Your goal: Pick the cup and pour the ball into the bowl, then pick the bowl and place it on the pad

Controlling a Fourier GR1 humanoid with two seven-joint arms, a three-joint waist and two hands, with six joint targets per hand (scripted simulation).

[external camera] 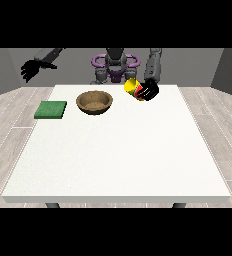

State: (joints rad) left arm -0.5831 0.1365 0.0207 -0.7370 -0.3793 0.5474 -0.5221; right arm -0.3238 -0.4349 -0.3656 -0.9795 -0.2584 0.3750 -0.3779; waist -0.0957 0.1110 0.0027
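Note:
A yellow cup (131,86) hangs tilted on its side above the table's far edge, its mouth turned to the view's left toward the bowl. The hand at the view's right (148,90) is shut on it. I cannot see the ball. A brown bowl (94,102) sits on the table left of the cup, a short gap between them. A green pad (51,109) lies flat near the table's left edge. The hand at the view's left (31,69) is raised off the table's far left side, fingers spread, holding nothing.
The white table (118,155) stretches wide toward the camera. Grey floor surrounds it on both sides.

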